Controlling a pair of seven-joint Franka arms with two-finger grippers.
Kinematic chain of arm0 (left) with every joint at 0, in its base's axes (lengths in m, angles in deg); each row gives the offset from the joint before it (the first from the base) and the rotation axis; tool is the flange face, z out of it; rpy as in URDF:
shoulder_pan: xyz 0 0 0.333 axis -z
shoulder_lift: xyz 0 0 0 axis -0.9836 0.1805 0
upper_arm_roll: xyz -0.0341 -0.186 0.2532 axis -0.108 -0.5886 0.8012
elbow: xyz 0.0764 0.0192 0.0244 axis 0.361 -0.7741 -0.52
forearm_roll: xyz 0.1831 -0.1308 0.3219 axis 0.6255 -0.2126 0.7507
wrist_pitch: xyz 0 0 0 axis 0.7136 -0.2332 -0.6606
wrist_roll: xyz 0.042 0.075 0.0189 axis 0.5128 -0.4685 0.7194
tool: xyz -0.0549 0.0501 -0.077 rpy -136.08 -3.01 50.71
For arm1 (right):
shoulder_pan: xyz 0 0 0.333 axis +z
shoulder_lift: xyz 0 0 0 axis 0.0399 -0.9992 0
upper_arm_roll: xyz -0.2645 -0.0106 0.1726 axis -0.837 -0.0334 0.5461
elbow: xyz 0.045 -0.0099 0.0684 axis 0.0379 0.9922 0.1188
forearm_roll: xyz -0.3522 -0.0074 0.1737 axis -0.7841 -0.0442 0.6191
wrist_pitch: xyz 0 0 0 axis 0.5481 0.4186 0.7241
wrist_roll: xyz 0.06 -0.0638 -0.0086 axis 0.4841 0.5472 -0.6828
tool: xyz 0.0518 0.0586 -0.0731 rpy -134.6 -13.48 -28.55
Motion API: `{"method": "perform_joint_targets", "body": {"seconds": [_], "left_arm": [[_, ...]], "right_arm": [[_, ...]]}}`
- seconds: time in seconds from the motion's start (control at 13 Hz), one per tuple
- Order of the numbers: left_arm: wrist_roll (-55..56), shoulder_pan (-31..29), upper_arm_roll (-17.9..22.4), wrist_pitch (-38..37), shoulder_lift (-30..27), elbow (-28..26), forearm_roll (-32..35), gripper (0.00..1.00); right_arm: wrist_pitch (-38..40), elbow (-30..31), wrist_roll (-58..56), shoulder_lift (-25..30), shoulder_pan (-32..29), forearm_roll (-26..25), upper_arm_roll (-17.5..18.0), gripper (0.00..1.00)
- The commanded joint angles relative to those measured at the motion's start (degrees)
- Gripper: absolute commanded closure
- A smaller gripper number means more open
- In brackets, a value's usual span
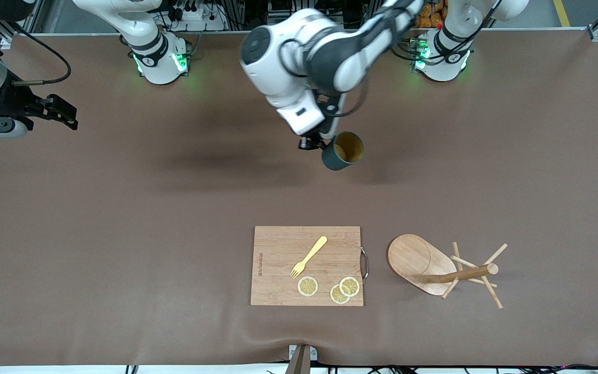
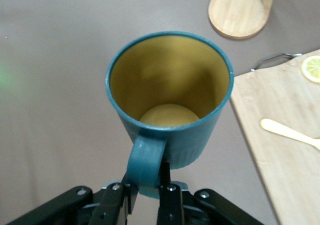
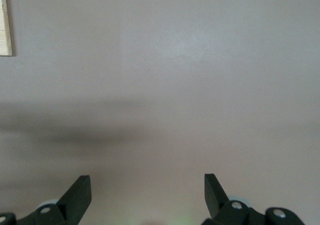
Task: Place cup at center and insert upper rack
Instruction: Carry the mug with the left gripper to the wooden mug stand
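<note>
A rectangular wooden cutting board (image 1: 307, 266) with a metal handle lies on the brown table (image 1: 122, 234), carrying a yellow plastic fork (image 1: 309, 256) and three lemon slices (image 1: 330, 287).

A teal-green cup (image 1: 344, 151) with a tan-yellow inside is seen, alongside a pale yellow fork (image 1: 309, 256), yellow lemon slices (image 1: 308, 286) and a light wooden rack (image 1: 442, 268).

We see the cup (image 1: 344, 150) upper centre of frame, held above the table (image 1: 122, 234); lower centre lies the cutting board (image 1: 278, 265), with a fork (image 1: 308, 256) and three lemon slices (image 1: 308, 286) on it; beside it, lower right of frame, the upper rack (image 1: 434, 267) stands upright.
</note>
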Motion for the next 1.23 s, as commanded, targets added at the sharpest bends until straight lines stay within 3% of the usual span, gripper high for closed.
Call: {"method": "perform_joint_targets", "body": {"seconds": [0.0, 0.23, 0.54, 0.92, 1.15], "left_arm": [[-8.2, -7.0, -0.5, 3.9, -5.5, -2.6, -7.1, 1.0], [-19.4, -15.4, -0.5, 6.1, -8.7, -3.4, -16.0, 1.0], [-31.2, -25.7, -0.6, 10.5, -9.0, -3.5, -29.2, 1.0], [-46.6, -34.5, -0.5, 11.4, -6.3, -3.9, -43.3, 1.0], [-56.4, -41.1, -0.5, 11.3, -2.7, -4.0, -56.5, 1.0]], "right_arm": [[0.7, -0.1, -0.6, 0.3, -1.2, 1.2, 0.7, 0.0], [0.4, -0.1, -0.6, 0.2, -1.1, 1.2, 0.7, 0.0], [0.9, -0.1, -0.5, 0.3, -1.1, 1.2, 0.7, 0.0], [1.3, 0.0, -0.2, 0.3, -1.0, 1.2, 0.7, 0.0], [1.0, 0.1, 0.3, -0.1, -0.5, 1.2, 1.0, 0.0]]}}
